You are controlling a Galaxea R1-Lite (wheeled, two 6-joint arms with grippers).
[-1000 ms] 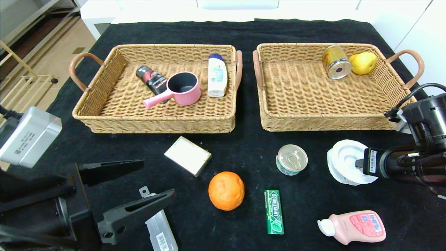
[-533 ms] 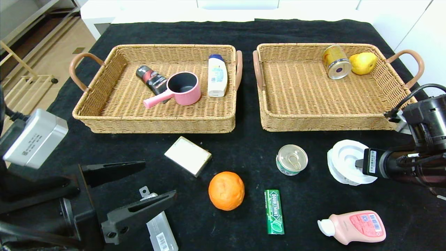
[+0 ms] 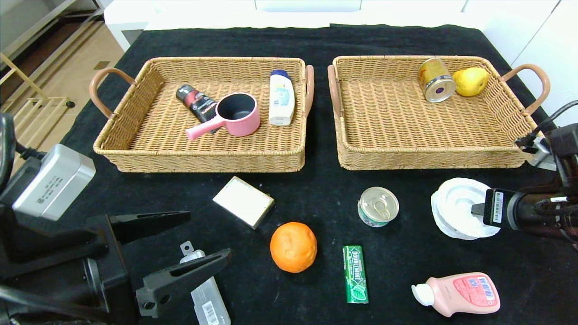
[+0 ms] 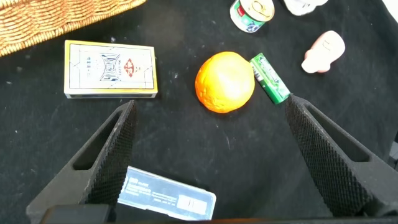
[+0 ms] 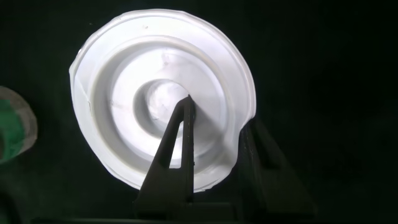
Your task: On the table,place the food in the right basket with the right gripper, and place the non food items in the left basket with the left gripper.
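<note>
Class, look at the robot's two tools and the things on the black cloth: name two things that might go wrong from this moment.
1. The right tool has shut on the white tub, which is no food; carried on, it may land in the right basket among the food.
2. The left tool hangs open near the clear case, the orange close by; a wide reach might nudge the orange.

lighting even and bright from overhead in the head view; soft short shadows beneath the orange (image 3: 293, 247) and tin (image 3: 378, 206). black worktop (image 3: 406, 253) cloth swallows detail. white tub (image 5: 163, 106) glares, near overexposed, in the right wrist view. left tool (image 4: 211, 162) looms soft-focused.
</note>
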